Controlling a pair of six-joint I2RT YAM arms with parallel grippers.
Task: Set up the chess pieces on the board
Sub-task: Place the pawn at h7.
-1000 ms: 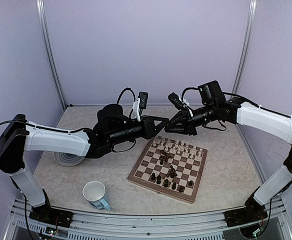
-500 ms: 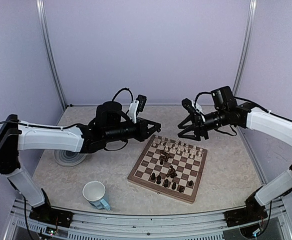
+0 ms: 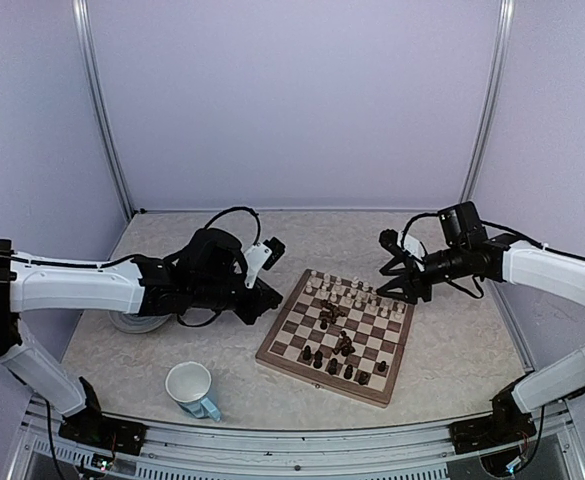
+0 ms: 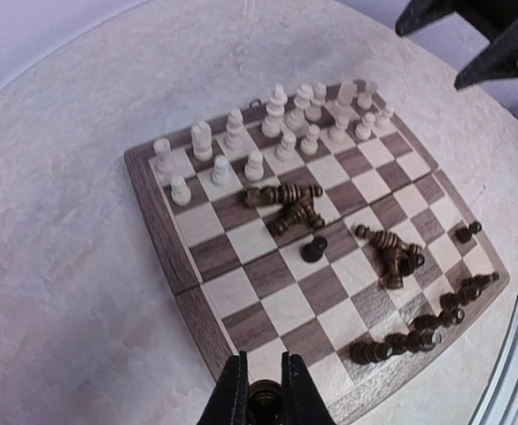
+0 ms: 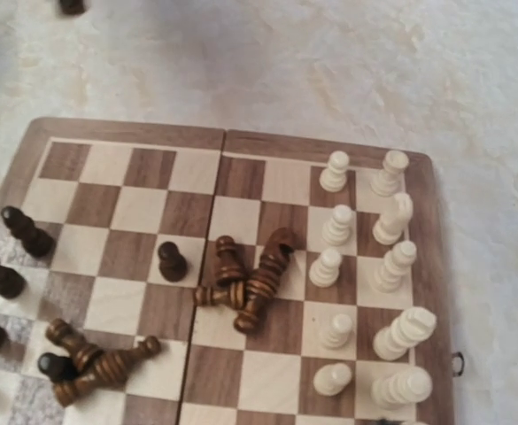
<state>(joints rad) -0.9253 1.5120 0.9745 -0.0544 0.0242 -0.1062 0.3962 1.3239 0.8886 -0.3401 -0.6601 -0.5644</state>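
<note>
Arms have drawn apart from the far corner of the board [image 4: 157,226]. At its left edge, left fingers [image 4: 234,394] pinch a dark piece [image 4: 266,400]; right fingers [image 4: 502,55] open, empty. Set it upright on a free near-row square, clear of toppled dark pieces [image 5: 250,288].

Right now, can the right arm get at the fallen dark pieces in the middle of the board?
Probably yes: the right hand is open near the board, and nothing covers the fallen dark pieces.
</note>
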